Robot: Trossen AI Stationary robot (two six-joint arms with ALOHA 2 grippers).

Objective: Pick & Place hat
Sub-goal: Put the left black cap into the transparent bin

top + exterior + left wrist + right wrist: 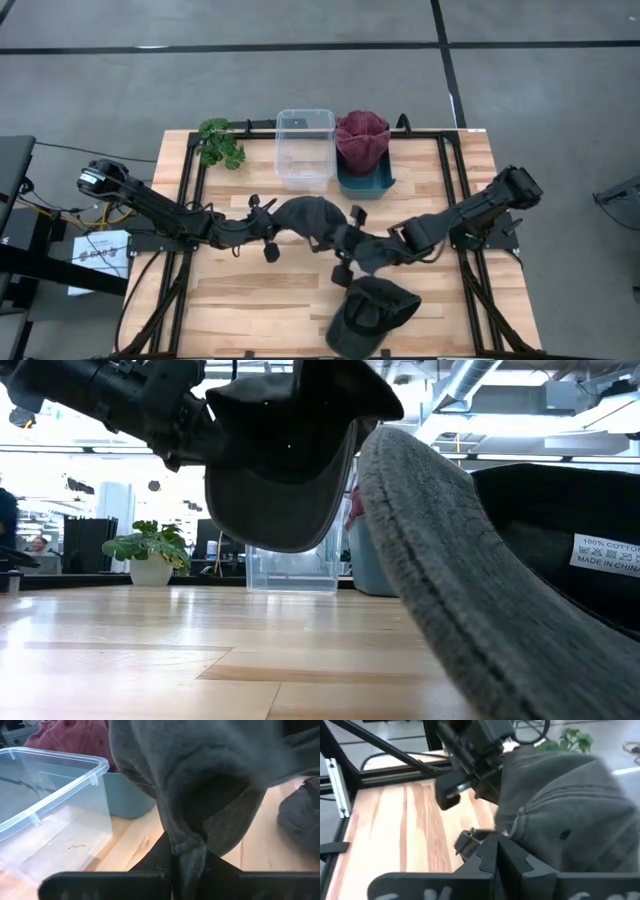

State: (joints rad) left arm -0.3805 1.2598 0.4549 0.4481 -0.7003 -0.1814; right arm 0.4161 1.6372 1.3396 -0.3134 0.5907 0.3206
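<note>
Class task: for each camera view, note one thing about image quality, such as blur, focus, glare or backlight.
High view: even light, soft shadows on the table. Low view: bright backlit room, so the held hat reads as a dark shape; the near cap brim looms large. Left wrist view: hat fabric soft, out of focus, clear bin sharper. Right wrist view: left gripper motion-blurred.

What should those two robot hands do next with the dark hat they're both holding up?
Probably carry the dark hat toward the clear bin. Both the left hand and the right hand are shut on it, it hangs clear of the table, and the bin stands open just beyond.
</note>
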